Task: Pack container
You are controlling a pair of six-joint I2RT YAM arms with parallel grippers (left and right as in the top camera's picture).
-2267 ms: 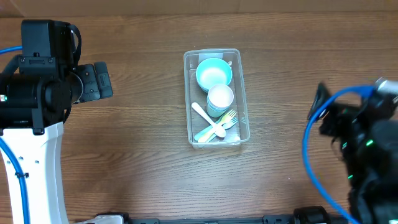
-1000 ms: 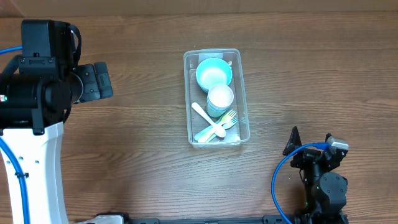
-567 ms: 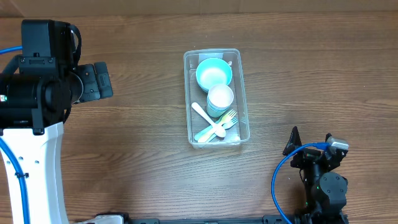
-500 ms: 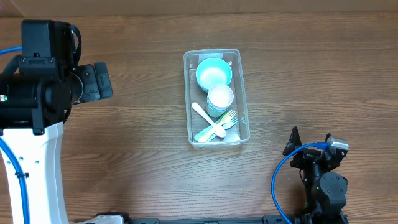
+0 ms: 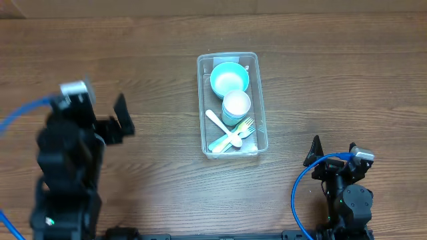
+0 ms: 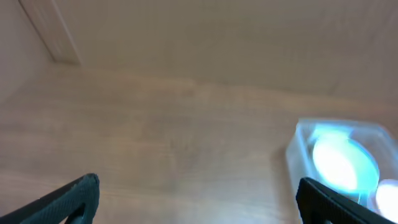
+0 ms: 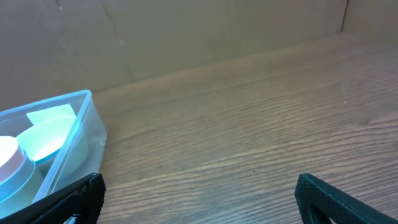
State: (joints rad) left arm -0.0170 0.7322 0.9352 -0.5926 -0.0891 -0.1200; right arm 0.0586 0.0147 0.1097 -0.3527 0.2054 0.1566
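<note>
The clear plastic container [image 5: 200,100] stands upright in the middle of the table. It holds a blue bowl [image 5: 229,79], a white cup [image 5: 236,105], a white spoon [image 5: 223,128] and a green fork [image 5: 247,125]. My left gripper [image 5: 120,121] is open and empty, well to the left of the container, and its arm is blurred. Its wrist view [image 6: 199,205] shows the container [image 6: 297,142] at the right with the blue bowl [image 6: 342,163]. My right gripper [image 5: 331,159] is open and empty at the front right. Its wrist view [image 7: 199,205] shows the container [image 7: 84,121] at the left.
The table is brown wood [image 5: 153,53]. A cardboard wall [image 7: 186,31] stands behind it. My right arm with its blue cable [image 5: 300,193] is folded low at the table's front right edge.
My left arm has swung from the far left toward the front left and is blurred. My right arm dropped to the front right early on and has stayed still since. The container has not moved.
</note>
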